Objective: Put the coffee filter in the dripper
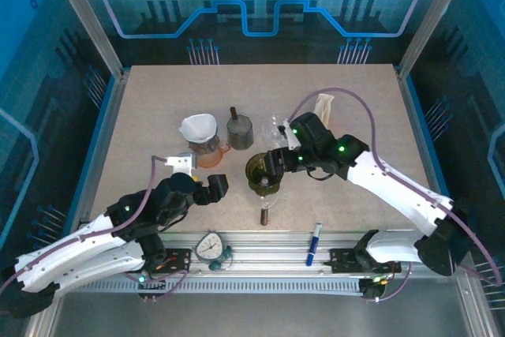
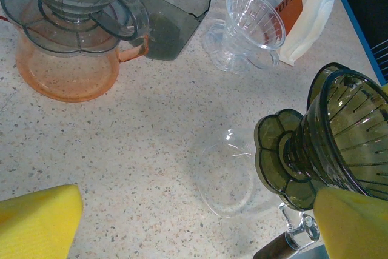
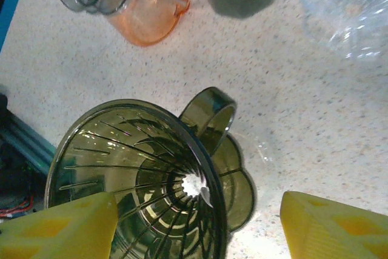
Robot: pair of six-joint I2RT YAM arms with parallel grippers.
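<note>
**A:** Where is the paper filter [image 1: 199,125]?

**B:** It sits opened out in a grey dripper [image 2: 60,10]. That dripper stands on an orange cup [image 2: 60,71], beyond the green dripper [image 1: 263,170] and off to its left.

**A:** And the green dripper itself?

**B:** It has nothing in it; you can see down its ribbed cone to the hole at the bottom. A clear glass pot with a brown handle stands under it.

**A:** What is the right gripper [image 3: 199,210] doing?

**B:** It hangs right over the green dripper with its yellow fingers [image 3: 333,228] spread wide. One finger is by the rim and the other stands well clear of the cone, so it holds nothing.

**A:** The left gripper [image 2: 198,201]?

**B:** It is also spread wide and holding nothing. It is well above the table, left of the green dripper, facing the glass pot.

**A:** Anything else nearby?

**B:** A dark grey pot [image 1: 239,132] stands just beyond the green dripper. A clear dripper [image 1: 276,128] is beside the pot. A pack of filters [image 1: 323,105] lies further back, to the right.
</note>
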